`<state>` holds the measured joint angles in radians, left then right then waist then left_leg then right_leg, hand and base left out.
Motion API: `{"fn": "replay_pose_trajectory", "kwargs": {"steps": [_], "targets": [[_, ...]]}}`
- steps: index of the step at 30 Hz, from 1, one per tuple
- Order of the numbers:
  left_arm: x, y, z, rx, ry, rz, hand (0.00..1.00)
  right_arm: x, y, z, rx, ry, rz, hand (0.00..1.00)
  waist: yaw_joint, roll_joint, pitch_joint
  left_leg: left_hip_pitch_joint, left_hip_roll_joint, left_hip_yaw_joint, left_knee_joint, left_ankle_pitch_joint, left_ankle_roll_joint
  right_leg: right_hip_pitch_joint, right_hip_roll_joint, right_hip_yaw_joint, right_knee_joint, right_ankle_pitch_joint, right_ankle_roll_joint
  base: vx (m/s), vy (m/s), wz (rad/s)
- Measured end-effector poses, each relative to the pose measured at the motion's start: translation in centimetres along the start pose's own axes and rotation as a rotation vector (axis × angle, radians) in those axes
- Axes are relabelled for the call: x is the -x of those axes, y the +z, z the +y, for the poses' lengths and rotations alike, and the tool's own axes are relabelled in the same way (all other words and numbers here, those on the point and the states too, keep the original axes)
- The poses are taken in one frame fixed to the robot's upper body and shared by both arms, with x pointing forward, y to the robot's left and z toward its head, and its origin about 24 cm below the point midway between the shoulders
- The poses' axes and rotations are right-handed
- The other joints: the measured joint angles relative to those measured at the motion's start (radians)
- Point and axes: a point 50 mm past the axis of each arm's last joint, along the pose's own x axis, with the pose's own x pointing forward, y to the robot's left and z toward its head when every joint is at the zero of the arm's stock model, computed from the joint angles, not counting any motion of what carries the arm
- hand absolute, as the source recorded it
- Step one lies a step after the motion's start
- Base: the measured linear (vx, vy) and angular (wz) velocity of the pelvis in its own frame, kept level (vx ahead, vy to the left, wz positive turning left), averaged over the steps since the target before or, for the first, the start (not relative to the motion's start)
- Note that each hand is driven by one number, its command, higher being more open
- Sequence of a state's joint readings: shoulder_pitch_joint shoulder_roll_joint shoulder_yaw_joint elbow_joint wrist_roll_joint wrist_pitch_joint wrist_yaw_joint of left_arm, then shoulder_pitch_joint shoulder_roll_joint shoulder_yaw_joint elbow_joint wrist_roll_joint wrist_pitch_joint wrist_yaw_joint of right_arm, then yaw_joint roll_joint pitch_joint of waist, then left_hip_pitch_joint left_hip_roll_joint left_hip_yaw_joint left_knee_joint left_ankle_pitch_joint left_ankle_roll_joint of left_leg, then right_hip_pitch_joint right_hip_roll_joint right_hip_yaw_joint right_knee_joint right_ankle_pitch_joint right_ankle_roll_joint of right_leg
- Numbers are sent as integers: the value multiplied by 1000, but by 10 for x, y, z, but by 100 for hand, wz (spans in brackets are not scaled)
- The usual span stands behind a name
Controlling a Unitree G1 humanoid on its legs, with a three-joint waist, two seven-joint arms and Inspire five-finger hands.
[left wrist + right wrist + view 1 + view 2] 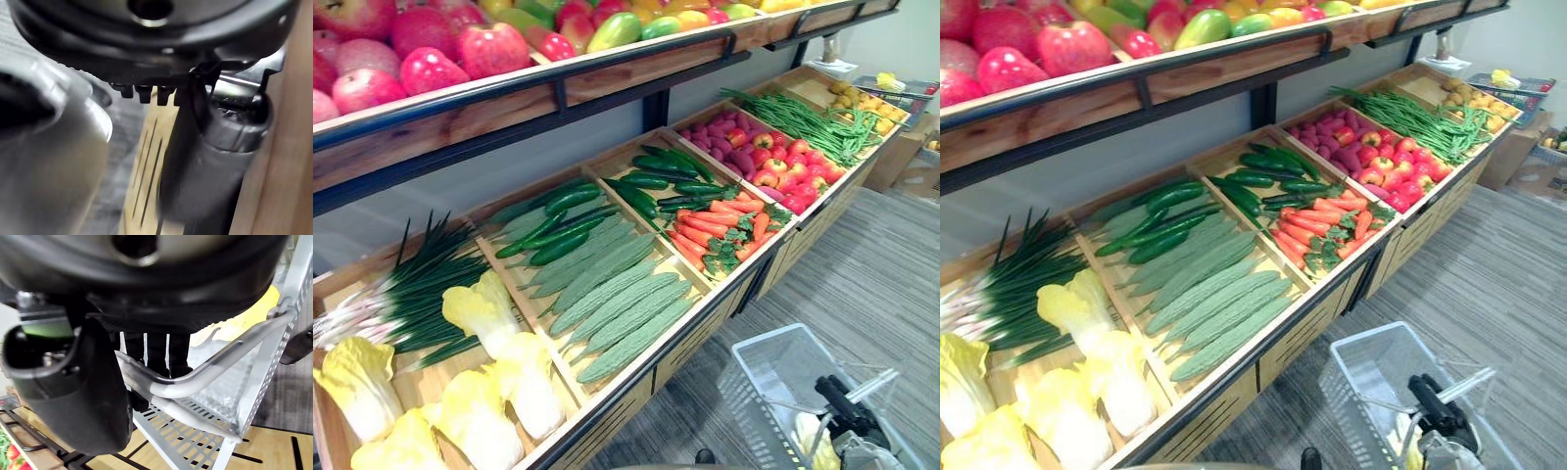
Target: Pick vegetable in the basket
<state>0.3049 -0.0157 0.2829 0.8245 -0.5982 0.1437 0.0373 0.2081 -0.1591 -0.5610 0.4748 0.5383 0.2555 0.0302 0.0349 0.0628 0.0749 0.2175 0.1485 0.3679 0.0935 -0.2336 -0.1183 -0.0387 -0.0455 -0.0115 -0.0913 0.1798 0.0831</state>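
1. Below the stand's (680, 352) front edge, the basket (759, 377) hung by its wire handle (220, 367) from the right hand (840, 403). A swing during any reach would likely knock it against the wood or tip it.
2. Inside the basket lay a pale yellow vegetable (254, 313), seemingly a cabbage. A tilt could spill it onto the floor.
3. On the stand, cabbages (489, 411), ridged gourds (622, 304) and cucumbers (558, 230) lay packed and touching in their trays. A grab at one would probably drag or roll its neighbours.
4. The left hand (146, 44) sat just beside the stand's slotted wooden front. Raised carelessly, it could catch under the edge. Whether its fingers were spread or curled could not be told.
5. On the right hand, the fingers (156, 352) were hooked over the handle with the thumb (73, 396) beside them. The arm was low at the robot's right side.
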Motion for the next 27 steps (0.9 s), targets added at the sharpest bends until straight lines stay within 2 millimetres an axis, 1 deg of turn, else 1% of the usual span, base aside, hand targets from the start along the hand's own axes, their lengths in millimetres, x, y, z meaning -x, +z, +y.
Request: {"fn": "replay_pose_trajectory", "kwargs": {"steps": [2, 4, 7, 8, 9, 10, 12, 14, 15, 16, 17, 18, 19, 20, 21, 22, 23, 24, 25, 26, 27], "targets": [[0, -1, 0, -6, -8, -11, 100, -1, -9, -1, 16, -1, 39, 0, -4, 1, 5, 8, -2, 3, 1, 1, -1, 4, 2, 12, 0, 0, 0, -16, -2, -13], [0, -2, 0, -20, -12, -15, 100, -1, -13, -3, 23, -10, 53, 0, -5, -2, 7, 10, -7, 4, 0, 1, -1, 3, -1, 19, -2, 1, 0, -38, 17, -9], [0, -1, 2, -42, -12, -48, 100, -1, -21, 0, 15, -5, 70, 0, -8, -18, 13, 10, -17, 20, -4, -4, 6, -14, -2, 48, -4, 7, 1, -68, 32, -22], [0, 0, 3, -38, -12, -64, 100, 0, -25, 3, 15, 0, 71, 0, -9, -25, 18, 11, -18, 32, -4, -5, 7, -20, 0, 60, -4, 12, -1, -78, 29, -40], [1, 1, 5, -34, -6, -84, 100, 2, -35, 8, 1, 2, 77, 0, -11, -34, 24, 15, -18, 47, -2, -7, 5, -23, 5, 76, -4, 18, -2, -64, 16, -35], [1, 2, 7, -30, 1, -94, 100, 3, -40, 10, -6, -1, 83, 0, -12, -38, 28, 20, -16, 57, 0, -8, 4, -23, 9, 83, -4, 21, -3, -54, 1, -46], [2, 2, 14, -40, 45, -122, 100, 10, -59, 14, -9, -15, 119, 0, -13, -50, 38, 44, -5, 107, 18, -20, -6, -24, 31, 124, 0, 37, -14, -53, -9, -62], [2, 3, 16, -39, 70, -126, 100, 15, -65, 15, -15, -22, 124, 0, -17, -57, 45, 43, 6, 139, 48, -35, -11, -29, 43, 144, 1, 41, -14, -64, -19, -54], [2, 4, 18, -36, 88, -128, 100, 19, -65, 13, -11, -27, 116, 0, -21, -60, 48, 42, 17, 164, 72, -48, -16, -39, 49, 130, -2, 32, -26, -74, -24, -72], [3, 6, 21, -53, 105, -133, 100, 22, -64, 12, -8, -29, 102, 0, -22, -61, 50, 36, 30, 201, 83, -55, -15, -55, 50, 67, 15, -21, -43, -100, -27, -81], [3, 5, 22, -76, 114, -133, 100, 23, -62, 12, -6, -26, 92, 0, -25, -57, 52, 39, 40, 222, 77, -54, -6, -67, 50, 25, 32, -68, -37, -98, -13, -102], [3, 6, 18, -104, 106, -143, 100, 23, -54, 18, -2, -5, 57, 0, -31, -41, 73, 45, 78, 275, 77, -43, -11, -140, 30, -88, 220, -102, -61, -71, -5, -80], [3, 9, 18, -106, 101, -156, 100, 23, -54, 19, -2, -1, 55, 0, -36, -55, 79, 45, 81, 286, 85, -43, -12, -171, 11, -121, 334, -123, -80, -9, -21, -69], [4, 17, 20, -117, 103, -179, 100, 24, -57, 18, -12, -9, 61, 0, -46, -84, 88, 44, 80, 292, 121, -55, -18, -194, -38, -172, 516, -187, -96, 50, -30, -37], [4, 22, 22, -125, 107, -193, 100, 25, -59, 17, -19, -17, 64, 0, -49, -117, 86, 42, 73, 300, 153, -70, -15, -200, -43, -190, 536, -197, -83, 77, -52, -85], [4, 28, 28, -126, 121, -201, 100, 20, -61, 29, -15, 15, 61, 0, -47, -148, 87, 11, 64, 275, 204, -124, 56, -195, -20, -172, 467, -181, -109, 39, 6, -108], [4, 31, 31, -135, 119, -206, 100, 17, -62, 36, -15, 33, 59, 0, -44, -158, 84, -21, 24, 231, 180, -130, 78, -166, 3, -127, 347, -139, -94, -85, 44, -183], [1, 29, 24, -129, 93, -192, 100, 6, -55, 54, -28, 70, 51, 0, -16, -123, 98, -32, 35, 242, 138, -73, 70, -192, 19, -177, 435, -161, -142, -147, 106, -131], [-1, 34, 18, -142, 72, -205, 100, 3, -60, 57, -32, 73, 72, 0, -46, -131, 97, -42, 37, 258, 153, -70, 64, -184, -66, -274, 631, -280, -118, -133, 72, -101], [-1, 38, 16, -153, 63, -210, 100, 3, -64, 54, -31, 62, 89, 0, -46, -130, 98, -42, 38, 260, 159, -70, 64, -159, -97, -312, 665, -316, -107, 2, 33, -25], [-1, 42, 15, -171, 55, -225, 100, 3, -70, 51, -31, 48, 116, 0, -43, -144, 92, -36, 41, 277, 171, -70, 64, -118, -133, -354, 663, -343, -90, 90, -46, -49]]}}
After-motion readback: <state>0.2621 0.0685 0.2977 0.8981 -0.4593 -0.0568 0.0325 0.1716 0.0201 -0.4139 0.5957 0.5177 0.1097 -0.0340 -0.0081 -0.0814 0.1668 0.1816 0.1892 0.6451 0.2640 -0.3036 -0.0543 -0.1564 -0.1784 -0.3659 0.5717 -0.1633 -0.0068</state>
